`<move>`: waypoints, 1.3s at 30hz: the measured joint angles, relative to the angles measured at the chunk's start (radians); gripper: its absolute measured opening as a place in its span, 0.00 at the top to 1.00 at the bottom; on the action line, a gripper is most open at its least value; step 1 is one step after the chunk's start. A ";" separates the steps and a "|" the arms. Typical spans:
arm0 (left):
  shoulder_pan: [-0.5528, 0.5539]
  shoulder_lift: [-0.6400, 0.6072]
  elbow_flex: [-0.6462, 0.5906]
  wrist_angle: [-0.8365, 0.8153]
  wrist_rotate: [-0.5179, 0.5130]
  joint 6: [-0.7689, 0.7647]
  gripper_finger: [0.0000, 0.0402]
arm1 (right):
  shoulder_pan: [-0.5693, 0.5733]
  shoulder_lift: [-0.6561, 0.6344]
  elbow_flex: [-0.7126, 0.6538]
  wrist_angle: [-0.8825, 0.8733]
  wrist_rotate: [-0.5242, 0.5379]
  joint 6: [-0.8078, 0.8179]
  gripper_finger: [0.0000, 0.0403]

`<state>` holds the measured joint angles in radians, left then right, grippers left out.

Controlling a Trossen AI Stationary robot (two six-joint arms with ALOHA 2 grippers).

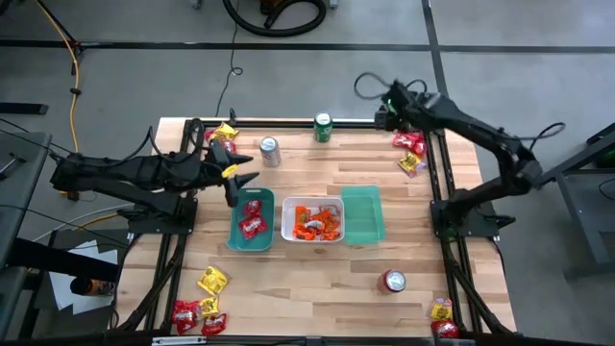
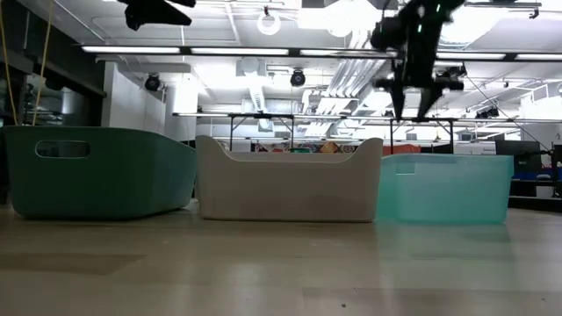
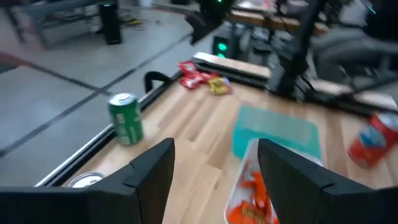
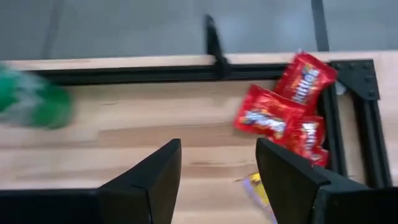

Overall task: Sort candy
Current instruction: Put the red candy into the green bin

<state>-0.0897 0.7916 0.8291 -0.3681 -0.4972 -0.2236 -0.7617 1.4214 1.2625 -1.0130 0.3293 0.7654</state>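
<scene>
Candy lies in small heaps at the table's corners: far left [image 1: 224,133], far right [image 1: 410,152], near left [image 1: 202,303] and near right [image 1: 442,317]. Red packets lie in the dark green tray [image 1: 233,231], orange ones in the white tray [image 1: 312,205]. My left gripper [image 1: 246,171] hangs open above the green tray's far end, with nothing between its fingers [image 3: 214,152]. My right gripper [image 1: 384,117] is open over the far right corner. It points down beside the red packets [image 4: 280,115] and a yellow one [image 4: 258,186], and touches none of them.
A teal tray [image 1: 362,197] stands to the right of the white one, with nothing showing in it. A silver can [image 1: 270,151] and a green can [image 1: 323,127] stand near the far edge. A red can [image 1: 393,281] stands near the front right. Black rails run along the table's sides.
</scene>
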 joint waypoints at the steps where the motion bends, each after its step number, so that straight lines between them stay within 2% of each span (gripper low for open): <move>1: 0.013 0.000 0.000 0.008 -0.009 -0.016 0.46 | -0.044 0.027 0.000 0.006 -0.032 -0.036 0.51; 5: 0.071 0.003 0.000 0.041 -0.022 -0.061 0.46 | -0.164 0.125 0.000 0.015 -0.149 -0.162 0.52; 8: 0.113 0.013 0.000 0.051 -0.023 -0.091 0.46 | -0.212 0.183 0.000 -0.007 -0.206 -0.236 0.52; 13: 0.192 0.047 0.000 0.062 -0.001 -0.070 0.46 | -0.245 0.239 0.000 -0.027 -0.181 -0.245 0.52; 19: 0.303 0.089 0.000 0.078 0.142 -0.071 0.46 | -0.276 0.298 0.000 -0.023 -0.142 -0.181 0.52; 27: 0.387 0.122 0.000 0.080 0.263 -0.053 0.46 | -0.317 0.393 -0.002 -0.018 -0.147 -0.142 0.52; 34: 0.421 0.122 0.000 0.080 0.282 -0.053 0.46 | -0.325 0.438 -0.002 0.070 -0.188 -0.135 0.52; 39: 0.430 0.122 0.000 0.079 0.286 -0.053 0.46 | -0.332 0.470 -0.002 0.059 -0.185 -0.136 0.52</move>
<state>0.3405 0.9134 0.8291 -0.2890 -0.2111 -0.2764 -1.0935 1.8916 1.2606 -0.9544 0.1439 0.6296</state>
